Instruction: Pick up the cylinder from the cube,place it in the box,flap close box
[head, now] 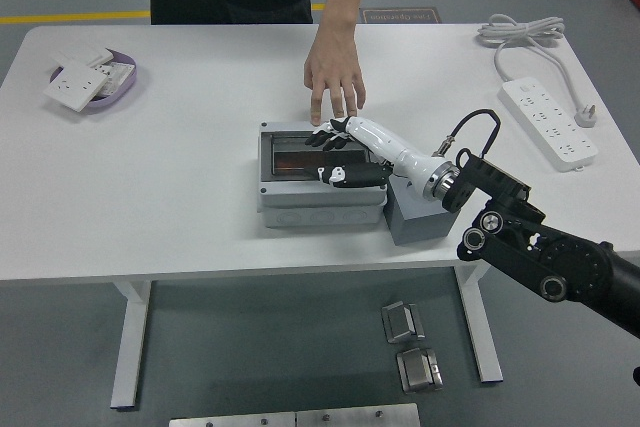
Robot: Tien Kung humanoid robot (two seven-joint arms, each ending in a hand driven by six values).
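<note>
The grey box (320,202) stands mid-table with its clear lid (300,152) lying down almost flat over it. The brown cylinder (296,162) shows through the lid, inside the box. My right hand (338,154) lies on top of the lid with its fingers half curled and holds nothing. The grey cube (412,222) stands right of the box, partly hidden by my right forearm. A person's hand (335,75) reaches from the far side, fingertips down just behind the box.
A purple tray (120,95) with white sockets sits at the far left. A white power strip (553,119) and its cable lie at the far right. Metal parts lie on the floor below the table's near edge.
</note>
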